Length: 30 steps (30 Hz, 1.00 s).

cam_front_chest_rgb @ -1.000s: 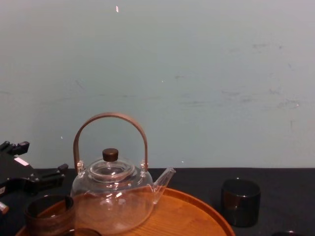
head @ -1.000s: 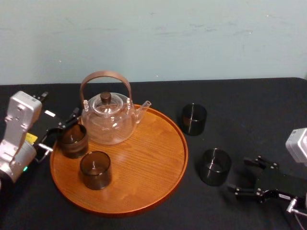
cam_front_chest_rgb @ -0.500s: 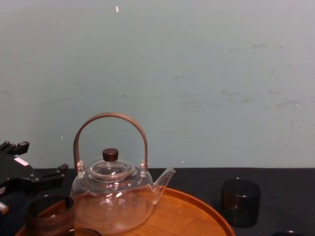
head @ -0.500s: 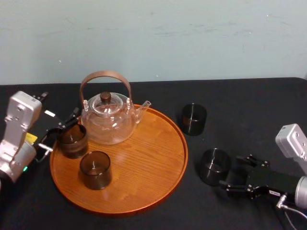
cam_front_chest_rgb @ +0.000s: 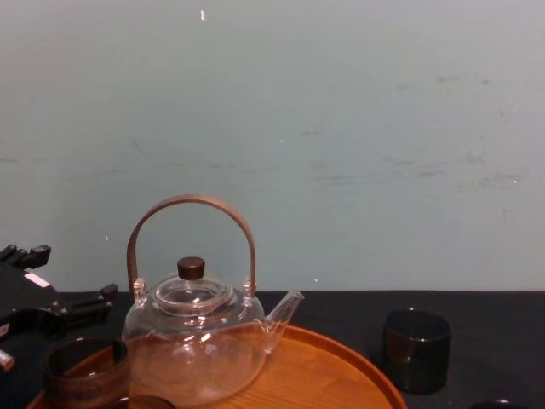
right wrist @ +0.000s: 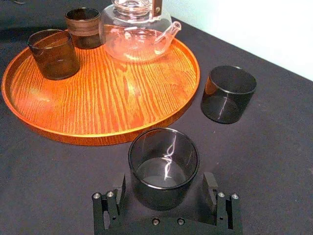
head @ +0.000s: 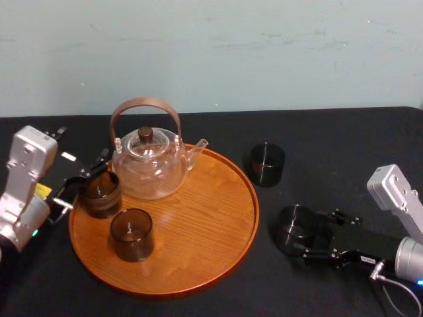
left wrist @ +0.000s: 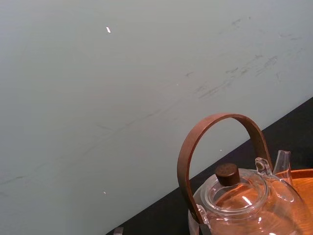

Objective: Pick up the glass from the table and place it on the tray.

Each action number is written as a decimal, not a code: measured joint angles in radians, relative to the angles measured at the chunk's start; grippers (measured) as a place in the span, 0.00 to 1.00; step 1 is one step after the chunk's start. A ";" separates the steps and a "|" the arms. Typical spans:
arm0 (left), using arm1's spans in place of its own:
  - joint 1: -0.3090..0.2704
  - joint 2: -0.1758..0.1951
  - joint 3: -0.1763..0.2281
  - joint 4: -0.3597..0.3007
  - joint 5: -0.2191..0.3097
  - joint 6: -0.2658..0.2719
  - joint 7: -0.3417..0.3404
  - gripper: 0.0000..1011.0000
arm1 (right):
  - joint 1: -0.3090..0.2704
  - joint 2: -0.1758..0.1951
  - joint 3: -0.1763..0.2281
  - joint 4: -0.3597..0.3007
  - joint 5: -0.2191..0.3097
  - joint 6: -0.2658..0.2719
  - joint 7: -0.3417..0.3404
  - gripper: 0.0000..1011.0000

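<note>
Right wrist view puts us at the grasp: the right gripper [right wrist: 165,193] stands wide around the empty glass [right wrist: 164,164] on the table [right wrist: 274,161], just beside the tray [right wrist: 29,110], so we judge that closing and lifting come next. That tray carries a clear teapot [right wrist: 134,36] and two empty brown glasses [right wrist: 54,54]. Another dark glass [right wrist: 228,94] waits outside it, and the left gripper [head: 82,179] idles with jaws apart at the tray's left rim.

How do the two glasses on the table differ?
The near glass sits between the open fingers of the right gripper; the far glass stands free. The near glass is closer to the robot; the far glass is farther back. Both are dark, upright, empty. The left gripper idles at the tray's left edge.
</note>
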 joint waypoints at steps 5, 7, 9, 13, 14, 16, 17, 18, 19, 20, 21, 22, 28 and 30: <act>0.000 0.000 0.000 0.000 0.000 0.000 0.000 0.99 | 0.012 -0.008 -0.004 0.007 -0.004 0.006 -0.006 0.99; 0.000 0.000 0.000 0.000 0.000 0.000 0.000 0.99 | 0.018 -0.012 -0.005 0.010 -0.005 0.008 -0.008 0.99; 0.000 0.000 0.000 0.000 0.000 0.000 0.000 0.99 | 0.024 -0.015 -0.008 0.015 -0.007 0.009 -0.009 0.99; 0.000 0.000 0.000 0.000 0.000 0.000 0.000 0.99 | 0.036 -0.021 -0.015 0.023 -0.011 0.012 -0.008 0.99; 0.000 0.000 0.000 0.000 0.000 0.000 0.000 0.99 | 0.039 -0.022 -0.016 0.024 -0.012 0.013 -0.008 0.99; 0.000 0.000 0.000 0.000 0.000 0.000 0.000 0.99 | 0.046 -0.025 -0.021 0.027 -0.014 0.015 -0.006 0.99; 0.000 0.000 0.000 0.000 0.000 0.000 0.000 0.99 | 0.049 -0.026 -0.022 0.028 -0.015 0.016 -0.005 0.99; 0.000 0.000 0.000 0.000 0.000 0.000 0.000 0.99 | 0.054 -0.028 -0.026 0.030 -0.016 0.018 -0.003 0.99; 0.000 0.000 0.000 0.000 0.000 0.000 0.000 0.99 | 0.054 -0.028 -0.026 0.030 -0.016 0.018 -0.003 0.99; 0.000 0.000 0.000 0.000 0.000 0.000 0.000 0.99 | 0.058 -0.029 -0.029 0.032 -0.018 0.019 -0.002 0.99; 0.000 0.000 0.000 0.000 0.000 0.000 0.000 0.99 | 0.060 -0.030 -0.030 0.034 -0.019 0.020 -0.001 0.99; 0.000 0.000 0.000 0.000 0.000 0.000 0.000 0.99 | 0.063 -0.031 -0.032 0.035 -0.019 0.020 0.000 0.99; 0.000 0.000 0.000 0.000 0.000 0.000 0.000 0.99 | 0.077 -0.037 -0.041 0.044 -0.024 0.025 0.002 0.99; 0.000 0.000 0.000 0.000 0.000 0.000 0.000 0.99 | 0.083 -0.040 -0.044 0.048 -0.025 0.026 0.002 0.99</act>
